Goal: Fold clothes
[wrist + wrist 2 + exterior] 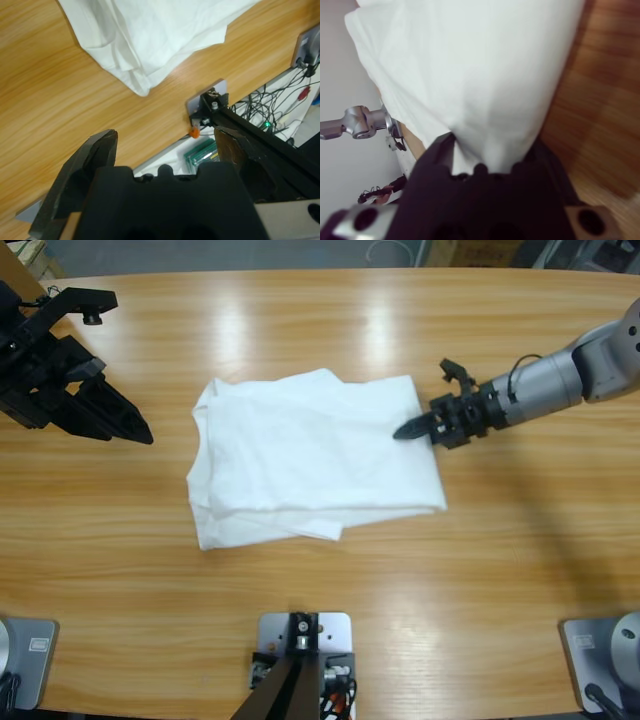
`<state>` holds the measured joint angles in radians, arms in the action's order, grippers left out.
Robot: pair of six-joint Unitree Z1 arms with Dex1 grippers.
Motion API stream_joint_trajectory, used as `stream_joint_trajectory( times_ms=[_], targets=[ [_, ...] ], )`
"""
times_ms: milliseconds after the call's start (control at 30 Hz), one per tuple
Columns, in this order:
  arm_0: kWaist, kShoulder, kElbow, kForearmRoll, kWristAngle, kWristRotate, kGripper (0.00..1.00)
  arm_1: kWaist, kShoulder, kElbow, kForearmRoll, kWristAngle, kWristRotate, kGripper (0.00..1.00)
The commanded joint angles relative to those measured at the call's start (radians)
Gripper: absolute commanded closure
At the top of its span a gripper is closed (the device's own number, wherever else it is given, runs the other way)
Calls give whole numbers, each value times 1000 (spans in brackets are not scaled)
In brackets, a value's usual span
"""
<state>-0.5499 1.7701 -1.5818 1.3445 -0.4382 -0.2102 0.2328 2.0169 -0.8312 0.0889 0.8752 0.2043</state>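
Observation:
The clothes (300,455) are a white T-shirt lying folded into a rough rectangle in the middle of the wooden table (330,600). From the right, my right gripper (402,430) reaches to the shirt's right edge. In the right wrist view the white cloth (470,65) fills the picture and runs down between the jaws of the right gripper (492,150), which is shut on it. My left gripper (140,432) rests off to the shirt's left, apart from it. The left wrist view shows the left gripper (165,137) open and empty, with the shirt's corner (145,35) ahead.
Bare wood surrounds the shirt on all sides. In the left wrist view the table's edge (165,150) runs past the jaws, with cables (260,100) and a green box (202,152) below it. A silver arm joint (362,122) shows at the left of the right wrist view.

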Motion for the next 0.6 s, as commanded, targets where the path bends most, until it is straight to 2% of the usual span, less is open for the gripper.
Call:
stream_joint_trajectory(
  times_ms=[33,133,400,600],
  targets=[
    [15,51,22,12,1,17,243,-13,26,44,-39,51,12,1000],
    [23,50,18,10,1,20,243,-47,-25,52,-23,40,28,1000],
    [29,34,21,11,1,33,243,-220,-142,26,175,-77,13,1000],
    [32,18,28,10,3,42,243,-290,-170,-54,392,-239,-36,1000]
  ],
)
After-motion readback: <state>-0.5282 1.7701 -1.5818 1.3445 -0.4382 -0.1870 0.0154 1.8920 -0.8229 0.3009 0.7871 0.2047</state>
